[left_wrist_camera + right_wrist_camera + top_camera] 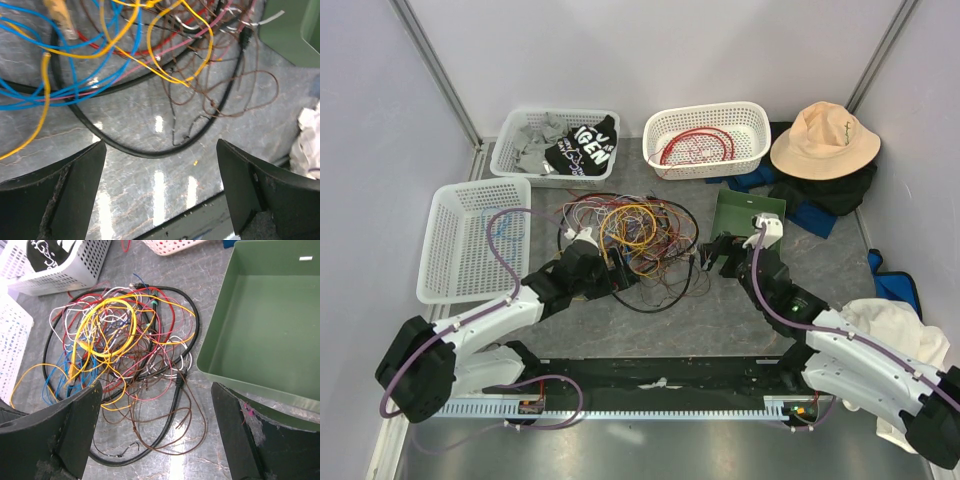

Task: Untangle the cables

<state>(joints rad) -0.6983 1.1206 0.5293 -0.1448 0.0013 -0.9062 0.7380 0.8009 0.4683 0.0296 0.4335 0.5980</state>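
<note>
Tangled cables (pixel 632 245) lie in one loose heap at table centre, yellow, blue, red, white, brown and pink wires knotted together; a thick black cable (pixel 165 432) loops round the heap's 6 o'clock edge; a red coil (pixel 695 146) sits apart in the white basket (pixel 756 150) at 1 o'clock of the heap; left gripper (pixel 160 146) at the heap's 8 o'clock side, jaws spread wide, nothing between the pads, the black loop and brown strands on the table just ahead of them; in the top view its tips may be touching the outer wires, hard to tell; right gripper (pixel 156 387) at the heap's 3 o'clock, jaws wide too, holding nothing, clear of the wires; green tray (pixel 265 325) just beside the heap at 3 o'clock, next to the right gripper; laundry basket (pixel 510 160) with grey and black cloth at 11 o'clock; another white basket (pixel 470 200) at 9 o'clock; beige hat (pixel 823 140) on dark clothes at 2 o'clock; white cloth (pixel 895 322) by the right arm at 4 o'clock.
</note>
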